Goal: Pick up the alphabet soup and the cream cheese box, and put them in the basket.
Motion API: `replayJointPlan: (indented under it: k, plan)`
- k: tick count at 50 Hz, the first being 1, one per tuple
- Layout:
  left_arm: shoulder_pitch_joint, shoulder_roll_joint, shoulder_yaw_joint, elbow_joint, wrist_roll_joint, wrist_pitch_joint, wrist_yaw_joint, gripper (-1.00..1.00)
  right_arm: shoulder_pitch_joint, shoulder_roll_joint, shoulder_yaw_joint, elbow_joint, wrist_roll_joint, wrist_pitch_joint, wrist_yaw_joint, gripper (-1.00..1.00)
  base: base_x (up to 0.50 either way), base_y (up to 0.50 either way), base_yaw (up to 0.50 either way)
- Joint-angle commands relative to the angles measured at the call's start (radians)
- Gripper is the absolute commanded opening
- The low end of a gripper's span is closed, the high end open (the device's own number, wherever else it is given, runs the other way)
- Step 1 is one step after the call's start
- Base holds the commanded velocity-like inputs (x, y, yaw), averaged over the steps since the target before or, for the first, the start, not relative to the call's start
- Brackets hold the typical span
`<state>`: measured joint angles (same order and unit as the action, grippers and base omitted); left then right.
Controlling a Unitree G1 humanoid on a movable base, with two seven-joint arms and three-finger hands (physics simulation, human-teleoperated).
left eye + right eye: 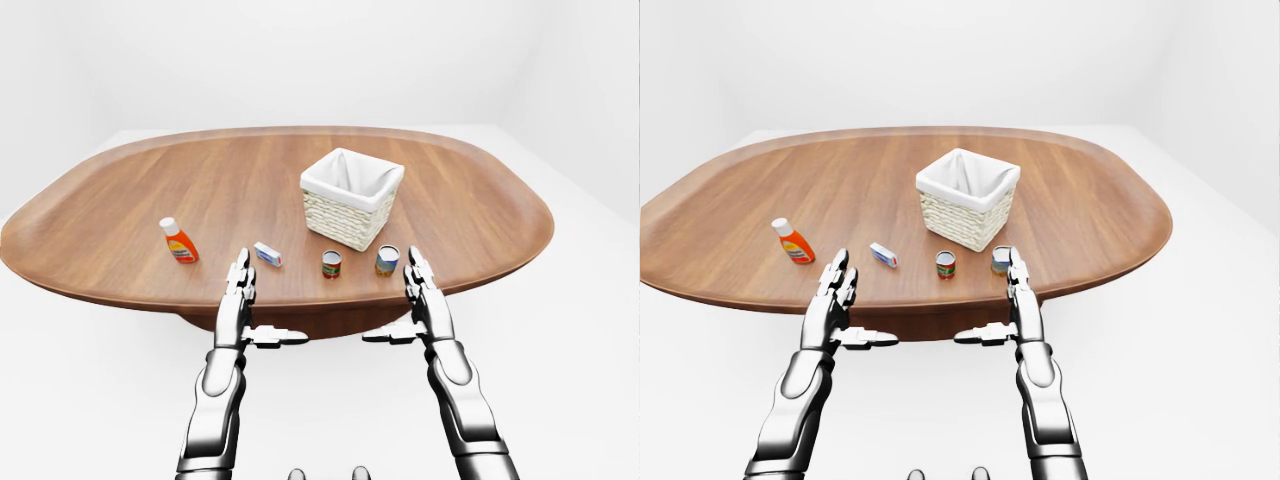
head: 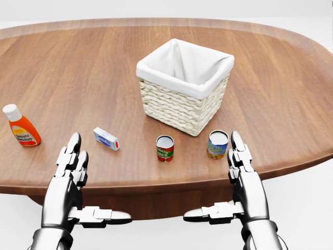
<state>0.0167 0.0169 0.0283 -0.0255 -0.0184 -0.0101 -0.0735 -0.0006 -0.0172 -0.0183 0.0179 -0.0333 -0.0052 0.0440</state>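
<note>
— While both hands hover open, where's the soup in the left-eye view?
— Blue alphabet soup (image 1: 331, 263) stands below the basket (image 1: 352, 197).
— Head view?
— Cream cheese box (image 2: 106, 139) lies lower-left of the basket; left hand (image 2: 70, 169) and right hand (image 2: 242, 166) have fingers spread, gripping nothing.

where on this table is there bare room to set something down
Bare wood fills the table above and left of the basket, and to its right. It's crowded below the basket: cream cheese box, red can and second can, beside the right hand.
</note>
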Motion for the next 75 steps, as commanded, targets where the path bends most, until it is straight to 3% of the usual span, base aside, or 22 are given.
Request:
replayJointPlan:
  k: [1,17,20,30,34,36,38,42,44,46,53,58,59,62,63,66,67,68,71,72,73,75]
  plan:
    - [0.002,0.0,-0.001,-0.008,-0.002,0.005,-0.001,1.0,-0.001,0.0,0.0,0.006,-0.004,-0.005,0.001,1.0,0.0,-0.2,0.0]
    - [0.004,0.0,-0.001,-0.012,-0.001,0.009,-0.001,1.0,0.001,0.001,0.003,0.0,-0.008,-0.002,-0.001,1.0,0.0,-0.19,0.0]
    - [-0.001,0.0,0.002,0.005,-0.001,-0.003,0.0,1.0,-0.003,0.0,0.002,0.01,-0.007,-0.008,0.0,1.0,0.0,-0.18,0.0]
    - [-0.001,0.0,0.001,0.001,-0.002,0.005,0.001,1.0,0.005,0.003,-0.006,-0.01,0.0,-0.011,-0.011,1.0,0.0,-0.07,0.0]
    - [-0.003,0.0,0.002,0.002,-0.004,0.004,0.003,1.0,-0.008,0.006,-0.04,0.001,0.034,-0.022,-0.065,1.0,0.0,0.0,0.0]
    - [0.002,-0.001,0.0,-0.015,-0.004,0.015,0.004,1.0,-0.014,0.004,-0.052,0.003,0.019,-0.033,-0.12,1.0,0.0,0.0,0.0]
    - [-0.005,0.0,0.004,0.007,-0.007,-0.001,0.002,1.0,-0.011,0.003,-0.06,-0.011,0.028,-0.036,-0.144,1.0,0.0,0.0,0.0]
    - [-0.003,0.001,0.004,0.003,-0.007,-0.002,0.001,1.0,-0.02,-0.003,-0.084,-0.001,0.037,-0.054,-0.201,1.0,0.0,0.0,0.0]
    - [-0.003,0.0,0.003,0.0,-0.007,0.001,0.002,1.0,-0.01,-0.005,-0.083,-0.03,0.047,-0.041,-0.205,1.0,0.0,0.0,0.0]
    - [0.001,0.0,0.001,-0.006,-0.006,0.003,0.001,1.0,0.0,-0.004,-0.102,-0.056,0.022,-0.069,-0.262,1.0,0.0,0.0,0.0]
    - [0.0,0.0,0.002,-0.005,-0.005,0.002,0.003,1.0,0.025,-0.004,-0.159,-0.137,0.069,-0.082,-0.336,1.0,0.0,0.0,0.0]
    - [0.002,-0.001,0.0,-0.015,-0.003,0.011,0.005,1.0,0.035,-0.005,-0.19,-0.182,0.087,-0.069,-0.391,1.0,0.0,0.0,0.0]
    - [-0.002,0.0,0.002,-0.003,-0.004,0.003,0.004,1.0,0.038,-0.007,-0.191,-0.186,0.082,-0.073,-0.394,1.0,0.0,0.0,0.0]
    - [0.001,-0.001,0.001,-0.017,-0.004,0.013,0.005,1.0,0.04,-0.002,-0.216,-0.21,0.067,-0.078,-0.453,1.0,0.0,0.0,0.0]
    - [-0.003,0.0,0.003,-0.005,-0.005,0.005,0.004,1.0,0.039,-0.003,-0.221,-0.209,0.069,-0.077,-0.465,1.0,0.0,0.0,0.0]
    - [0.003,-0.001,-0.001,-0.028,-0.004,0.023,0.006,1.0,0.032,-0.006,-0.237,-0.222,0.046,-0.063,-0.525,1.0,0.0,0.0,0.0]
    - [0.004,-0.001,-0.001,-0.028,-0.003,0.023,0.006,1.0,0.03,-0.006,-0.236,-0.229,0.03,-0.073,-0.544,1.0,0.0,0.0,0.0]
    - [-0.003,0.0,0.002,-0.005,-0.005,0.007,0.004,1.0,0.035,-0.002,-0.236,-0.247,0.004,-0.073,-0.568,1.0,0.0,0.0,0.0]
    - [-0.004,0.0,0.003,-0.007,-0.005,0.01,0.005,1.0,0.033,0.006,-0.244,-0.259,-0.022,-0.082,-0.568,1.0,0.0,0.0,0.0]
    - [-0.005,0.001,0.002,-0.004,-0.004,0.008,0.005,1.0,0.03,0.005,-0.251,-0.257,0.01,-0.054,-0.568,1.0,0.0,0.0,0.0]
    - [-0.004,0.0,0.002,-0.005,-0.004,0.009,0.005,1.0,0.027,0.005,-0.258,-0.256,0.018,-0.049,-0.568,1.0,0.0,0.0,0.0]
    - [-0.003,0.0,0.002,-0.01,-0.004,0.013,0.005,1.0,0.03,-0.001,-0.268,-0.259,0.022,-0.062,-0.568,1.0,0.0,0.0,0.0]
